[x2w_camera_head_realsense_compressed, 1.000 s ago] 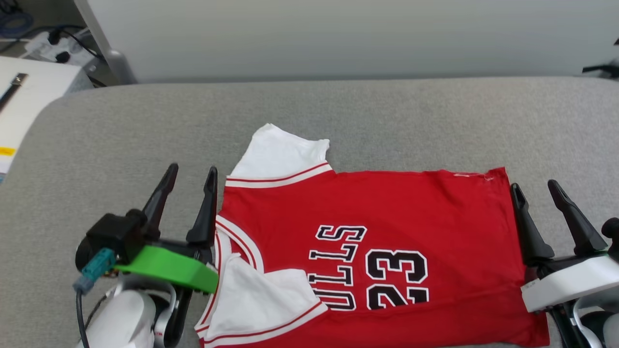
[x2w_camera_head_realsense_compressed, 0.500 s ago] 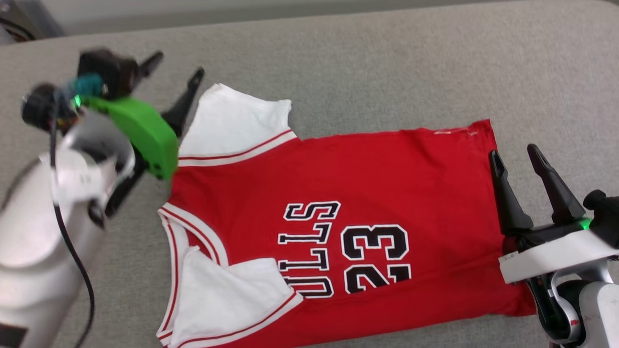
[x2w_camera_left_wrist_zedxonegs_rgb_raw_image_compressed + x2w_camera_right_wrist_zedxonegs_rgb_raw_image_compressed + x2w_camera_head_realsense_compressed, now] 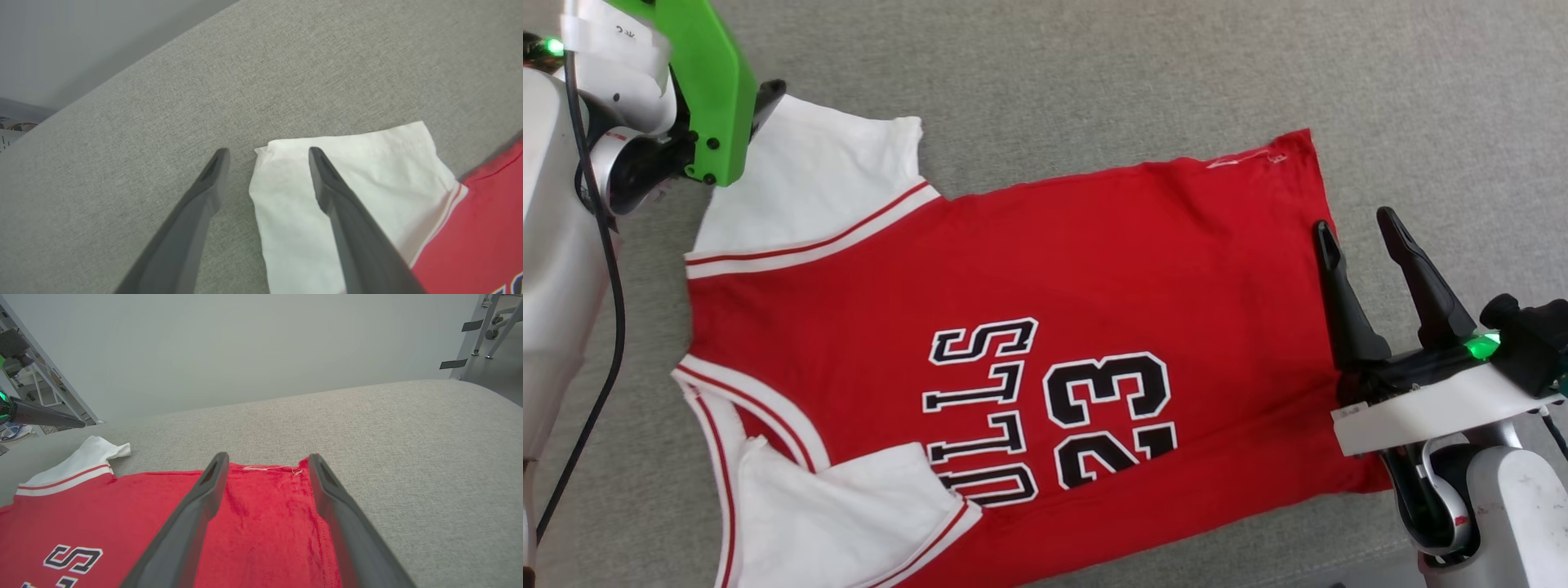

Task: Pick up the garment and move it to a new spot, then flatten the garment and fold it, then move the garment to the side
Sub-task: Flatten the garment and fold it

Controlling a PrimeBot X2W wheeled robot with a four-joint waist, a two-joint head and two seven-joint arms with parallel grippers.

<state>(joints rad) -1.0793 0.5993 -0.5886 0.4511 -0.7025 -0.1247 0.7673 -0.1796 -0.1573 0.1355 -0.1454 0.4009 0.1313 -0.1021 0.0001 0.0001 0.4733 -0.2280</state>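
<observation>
Left end effector (image 3: 267,154) gaped; garment (image 3: 1045,261) sleeve corner lay between its tips. Right end effector (image 3: 1356,224) gaped; hem corner lay beyond tips.

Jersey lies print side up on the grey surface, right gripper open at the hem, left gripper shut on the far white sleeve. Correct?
The left gripper is open, not shut: the left wrist view shows its fingers apart over a corner of the white sleeve. The rest holds: the jersey lies print side up on the grey surface, right gripper open at the hem.
</observation>
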